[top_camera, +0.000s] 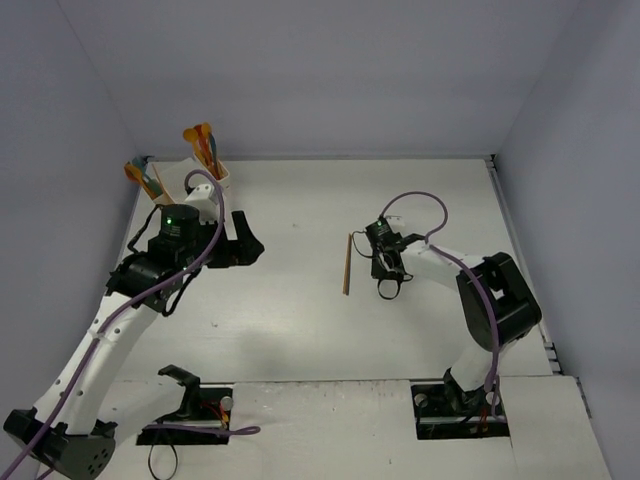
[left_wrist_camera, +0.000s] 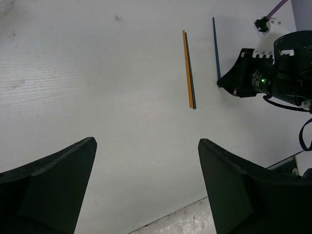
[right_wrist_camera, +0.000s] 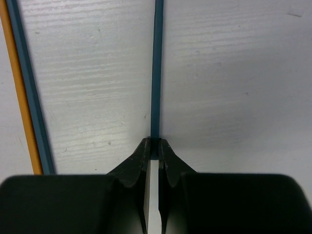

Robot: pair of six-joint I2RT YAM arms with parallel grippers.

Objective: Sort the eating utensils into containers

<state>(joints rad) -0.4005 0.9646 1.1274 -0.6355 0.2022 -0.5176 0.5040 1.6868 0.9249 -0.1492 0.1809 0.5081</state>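
My right gripper [right_wrist_camera: 155, 146] is shut on the near end of a thin teal utensil [right_wrist_camera: 157, 73] that lies flat on the white table and points away from me. In the left wrist view the same teal utensil [left_wrist_camera: 215, 48] ends at the right gripper [left_wrist_camera: 222, 84]. An orange utensil [right_wrist_camera: 19, 87] and a second teal one [right_wrist_camera: 33, 102] lie side by side just to its left. The white containers [top_camera: 196, 185] stand at the back left with orange and teal utensils [top_camera: 203, 140] upright in them. My left gripper [top_camera: 245, 246] hangs open and empty beside the containers.
The orange and teal pair [left_wrist_camera: 189, 73] lies on the table's middle, seen from above as one thin orange line [top_camera: 347, 265]. White walls close the table at the back and both sides. Purple cables loop over both arms.
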